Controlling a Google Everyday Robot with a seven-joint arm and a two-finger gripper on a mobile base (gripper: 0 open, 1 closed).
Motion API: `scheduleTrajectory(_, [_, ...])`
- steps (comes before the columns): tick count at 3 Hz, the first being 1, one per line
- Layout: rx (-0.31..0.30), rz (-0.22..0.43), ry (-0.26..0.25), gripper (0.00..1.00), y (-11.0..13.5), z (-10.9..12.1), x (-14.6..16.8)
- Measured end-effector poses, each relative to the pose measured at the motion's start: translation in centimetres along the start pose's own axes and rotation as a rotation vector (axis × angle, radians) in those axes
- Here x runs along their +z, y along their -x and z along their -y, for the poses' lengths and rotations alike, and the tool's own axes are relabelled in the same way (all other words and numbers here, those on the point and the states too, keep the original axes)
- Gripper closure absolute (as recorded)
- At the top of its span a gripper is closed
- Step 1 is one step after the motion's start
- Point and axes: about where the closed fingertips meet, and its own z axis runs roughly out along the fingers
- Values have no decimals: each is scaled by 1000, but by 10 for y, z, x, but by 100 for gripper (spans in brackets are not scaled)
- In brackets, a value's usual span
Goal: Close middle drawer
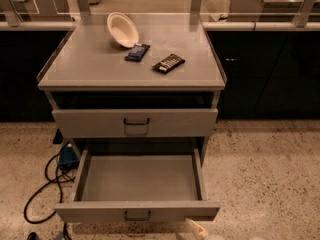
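gripper (pixel 196 229) peeking in at bottom edge, mostly cut off, state untellable | middle drawer (pixel 100 212) standing open beside it | bowl (pixel 123 30) sitting on top

Pale cream gripper (pixel 196 229) at bottom edge.

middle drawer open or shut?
Open: the middle drawer is pulled well out, its empty inside visible. The gripper sits at the bottom edge, below its front panel.

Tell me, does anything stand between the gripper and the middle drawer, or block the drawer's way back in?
Nothing visible does. The gripper is at the bottom edge, just below the middle drawer front panel, right of its handle. The drawer's inside looks empty, so its way into the cabinet seems free.
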Motion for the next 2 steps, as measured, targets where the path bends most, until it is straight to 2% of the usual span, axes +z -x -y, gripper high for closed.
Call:
scheduleTrajectory(1, [3,9,-29,0,-7,13,27])
scheduleTrajectory(2, [-8,47,-108,0,0,33,41])
